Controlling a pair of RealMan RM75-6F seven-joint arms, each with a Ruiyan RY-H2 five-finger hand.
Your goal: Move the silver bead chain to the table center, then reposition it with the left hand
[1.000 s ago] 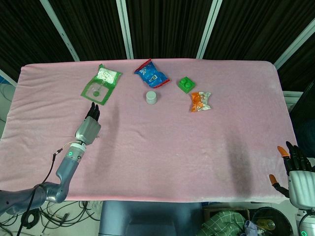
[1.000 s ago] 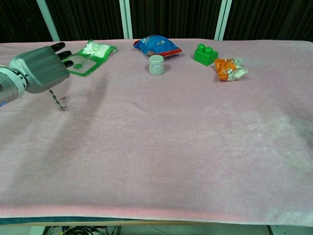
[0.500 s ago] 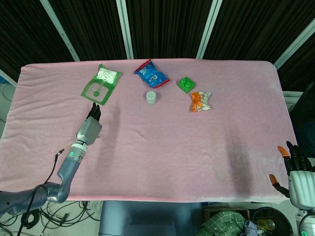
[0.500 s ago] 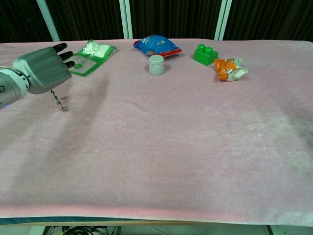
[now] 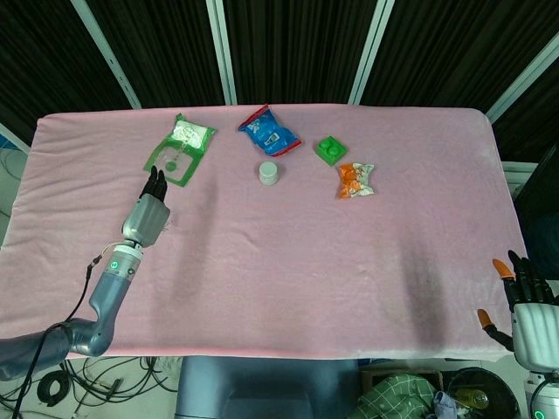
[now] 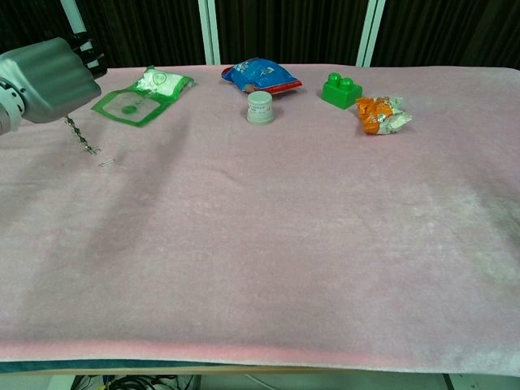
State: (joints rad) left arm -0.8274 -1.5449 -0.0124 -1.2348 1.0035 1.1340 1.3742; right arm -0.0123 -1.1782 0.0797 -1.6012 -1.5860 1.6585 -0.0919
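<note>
I'm looking across the wide pink table [image 5: 288,253], and most of it is lying bare in front of me while the clutter is sitting along the far edge: the green packet [image 5: 179,150], the blue snack bag [image 5: 269,130], the small white jar [image 5: 269,173], the green block [image 5: 330,149] and the orange wrapper [image 5: 356,180]. My left hand [image 6: 47,77] is hovering over the far left side of the table, just beside the green packet, and it is grasping the silver bead chain [image 6: 80,140]: in the chest view the chain is hanging down from under the hand, with its lower end close to or just touching the cloth, I cannot tell which. In the head view the hand itself is hiding the chain. My right hand [image 5: 524,301] is waiting off the near right corner of the table, fingers spread and released, holding nothing. So as I'm judging it, the task is barely under way: I am holding the chain, but it is well apart from the table center, away on the left edge. What I'm still owing is the carry across to the open middle of the cloth, the setting down there, and then the second part, repositioning it with this same left hand. Nothing is lying in the center yet, so both stages are left to do.
</note>
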